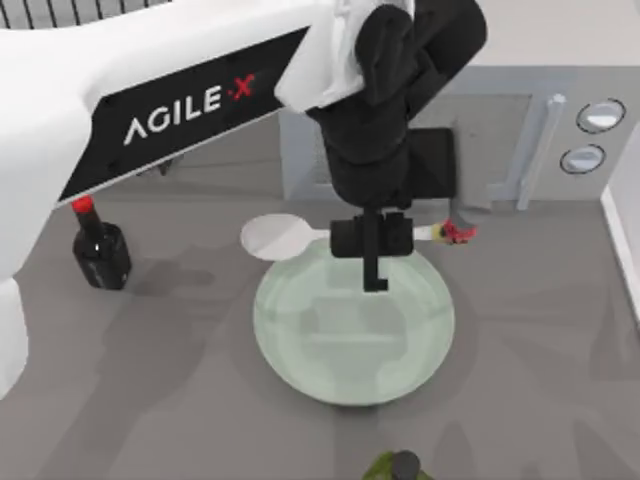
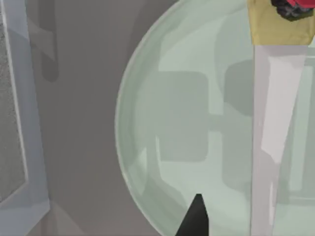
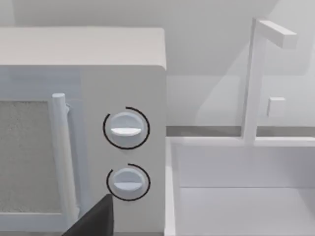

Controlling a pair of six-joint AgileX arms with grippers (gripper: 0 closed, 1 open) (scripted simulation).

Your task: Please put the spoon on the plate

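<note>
The spoon (image 1: 275, 238) hangs level above the far rim of the mint-green plate (image 1: 352, 345). Its white bowl sticks out past the rim toward the left, and its red knob (image 1: 458, 233) points right. My left gripper (image 1: 372, 245) reaches in from the upper left and is shut on the middle of the thin handle. In the left wrist view the pale handle (image 2: 275, 142) runs close to the camera over the plate (image 2: 162, 64), with one dark fingertip (image 2: 196, 216) beside it. One dark finger (image 3: 98, 219) of my right arm faces the microwave, away from the plate.
A dark bottle with a red cap (image 1: 98, 250) stands at the left. A grey microwave (image 1: 500, 140) with two round knobs sits at the back right, behind the plate. A green object (image 1: 400, 467) pokes in at the front edge. A white sink (image 1: 625, 235) borders the right side.
</note>
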